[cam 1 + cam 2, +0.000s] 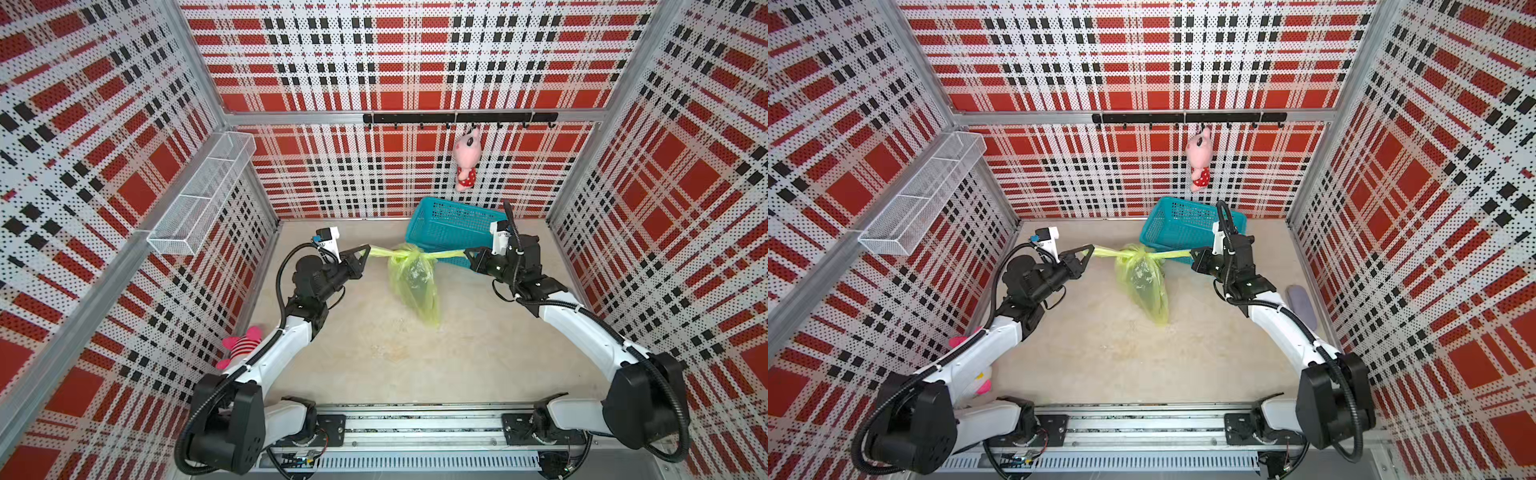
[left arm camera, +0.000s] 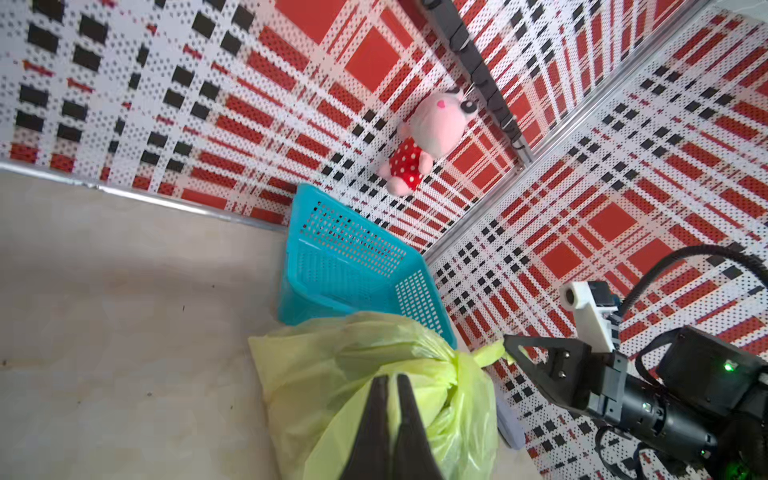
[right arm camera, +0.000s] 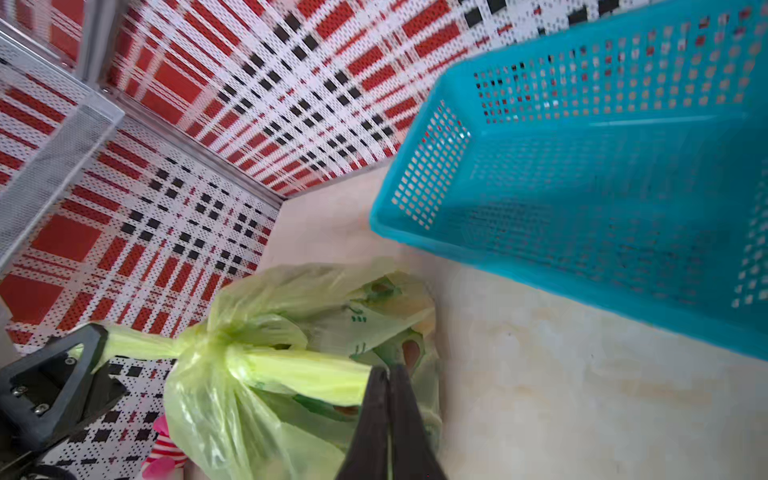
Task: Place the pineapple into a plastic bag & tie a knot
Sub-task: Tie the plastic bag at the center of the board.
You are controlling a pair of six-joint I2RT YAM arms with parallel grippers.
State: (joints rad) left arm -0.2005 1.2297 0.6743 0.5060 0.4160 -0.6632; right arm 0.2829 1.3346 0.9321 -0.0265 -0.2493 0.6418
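**Bag tied, one handle strip in each gripper**

Plastic bag (image 1: 413,286): thin translucent yellow-green film, crinkled and glossy, with dark green prints visible in the right wrist view. It is at mid-table, in front of the teal basket (image 1: 440,232). The body tapers from a gathered neck down to a narrow tip. Whether the tip bears any weight on the table (image 1: 457,353) cannot be told. A darker shape shows through the film, but what it is cannot be told.

Knot (image 1: 409,251): a small tight bunch at the neck. The two handle strips leave it sideways, each twisted into a thin, taut cord and running almost level.

Left gripper (image 1: 368,249): black tapered fingers pressed together on the end of one strip. In the left wrist view the tips meet with film pinched between them.

Right gripper (image 1: 467,252): fingers likewise closed tight on the end of the opposite strip, seen plainly in the right wrist view. The two grippers face each other with the knot between them.

Basket: rigid plastic, rectangular, with perforated grid walls. It sits tilted near the back wall, just behind the bag.

Table: matte beige, faintly mottled.

Pink plush toy (image 1: 467,160): soft, in a red dotted dress, hanging from the black hook rail (image 1: 415,117).
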